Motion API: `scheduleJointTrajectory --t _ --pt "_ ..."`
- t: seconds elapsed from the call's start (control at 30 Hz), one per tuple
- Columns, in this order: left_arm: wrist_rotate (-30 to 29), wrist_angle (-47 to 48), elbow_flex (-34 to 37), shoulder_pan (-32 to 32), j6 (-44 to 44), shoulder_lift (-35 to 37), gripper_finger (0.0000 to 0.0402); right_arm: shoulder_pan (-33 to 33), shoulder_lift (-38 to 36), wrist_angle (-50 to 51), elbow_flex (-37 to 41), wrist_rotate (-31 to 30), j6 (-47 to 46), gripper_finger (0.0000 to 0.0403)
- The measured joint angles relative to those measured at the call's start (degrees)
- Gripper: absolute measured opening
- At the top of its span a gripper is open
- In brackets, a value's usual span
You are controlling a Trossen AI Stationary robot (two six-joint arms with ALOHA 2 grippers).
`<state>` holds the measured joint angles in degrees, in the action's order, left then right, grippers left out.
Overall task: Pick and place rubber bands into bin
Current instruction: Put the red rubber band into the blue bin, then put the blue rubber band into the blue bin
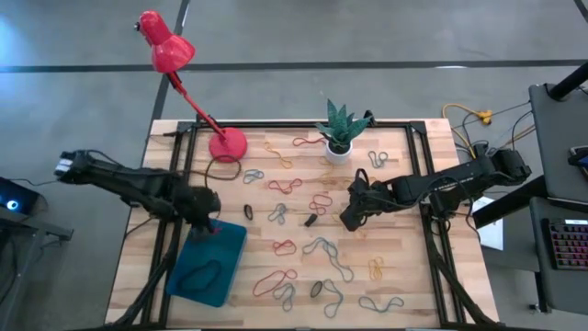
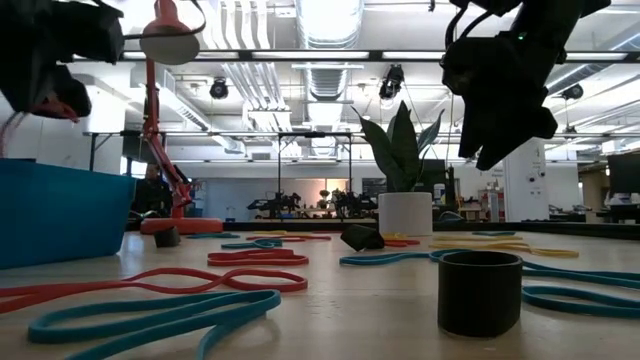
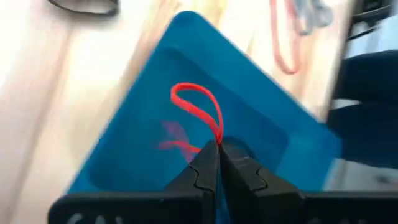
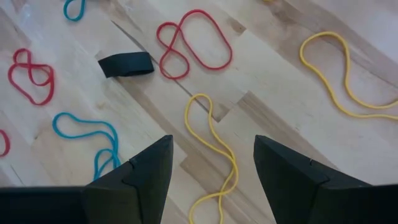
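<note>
Jaws of the left gripper [image 3: 217,149] are clamped on 1 red rubber band [image 3: 200,107], which we see hanging over the teal bin [image 1: 208,264] at lower left. Right gripper [image 4: 211,162] hovers mid-frame, jaws apart, above a yellow rubber band [image 4: 214,146] on the counter [image 1: 404,285].

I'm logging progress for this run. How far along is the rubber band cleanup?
Early on. Done: one dark band already lies in the bin. In hand: the left gripper, above the bin, is shut on a red rubber band hanging over it, not yet dropped. The right gripper hovers open over a yellow band near the table's middle. Left: many bands lie scattered across the table.
</note>
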<state>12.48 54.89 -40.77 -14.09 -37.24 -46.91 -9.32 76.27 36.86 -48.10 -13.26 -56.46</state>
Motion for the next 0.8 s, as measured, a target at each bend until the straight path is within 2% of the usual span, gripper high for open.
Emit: scheduleJointTrajectory --t 0.1,0.23,0.5,0.63,0.8 --pt "-0.6 -0.9 0.0 -2.8 -1.7 -3.2 0.0002 0.0 0.0 0.0 0.0 0.0 0.5 0.0209" --pt "4.8 -0.6 0.2 -6.1 -3.0 -8.1 0.002 0.4 0.0 0.1 0.0 0.0 2.0 0.0209" --pt "3.8 -0.3 -0.5 -9.1 -6.3 -15.2 0.0108 2.1 0.0 -1.7 0.0 0.2 3.8 0.021" --pt "-0.8 -0.4 -4.3 -9.2 -4.6 -14.7 0.0151 2.7 0.0 -5.6 -0.2 0.3 9.1 0.0214" --pt "-16.2 -0.7 -8.9 -8.9 0.4 -11.9 0.017 2.9 0.0 -8.2 -1.1 0.2 19.8 0.0216"
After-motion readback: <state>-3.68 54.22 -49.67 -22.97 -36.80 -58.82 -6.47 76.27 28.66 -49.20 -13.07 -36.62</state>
